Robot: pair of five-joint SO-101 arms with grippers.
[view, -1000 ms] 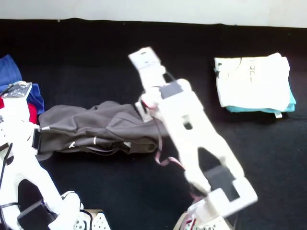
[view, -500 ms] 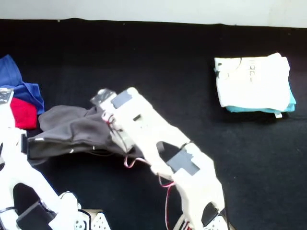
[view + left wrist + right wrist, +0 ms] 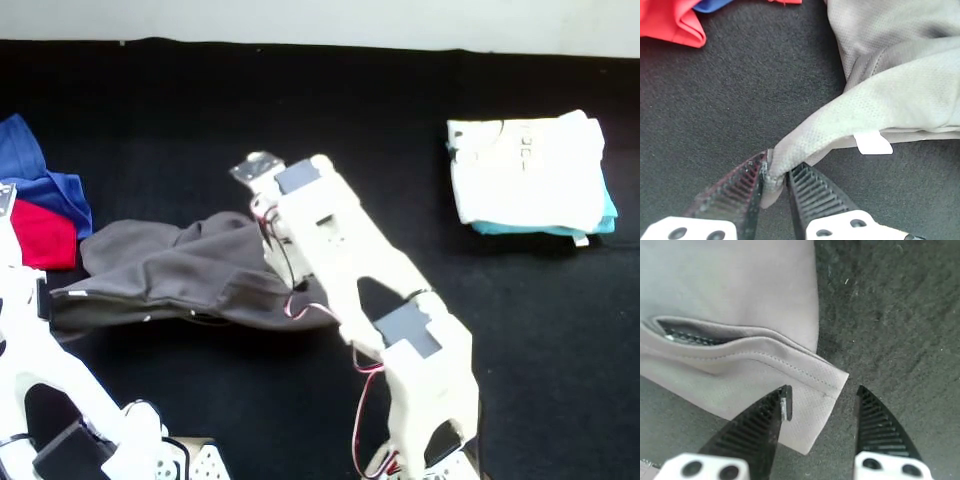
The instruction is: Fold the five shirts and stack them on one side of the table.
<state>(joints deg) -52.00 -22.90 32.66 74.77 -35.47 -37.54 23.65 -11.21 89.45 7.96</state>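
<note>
While my left gripper [image 3: 775,181] pinches a hem corner of the grey shirt [image 3: 170,275], my right gripper [image 3: 823,392] hangs spread over another corner. Clamping it comes next, I judge, mid-fold. Bare table [image 3: 380,110] lies beyond — the red shirt [image 3: 40,235] crowds one end, the folded stack [image 3: 525,170] sits well apart.

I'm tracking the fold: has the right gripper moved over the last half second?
Yes. The right gripper has shifted toward the folded stack and away from the red shirt.
</note>
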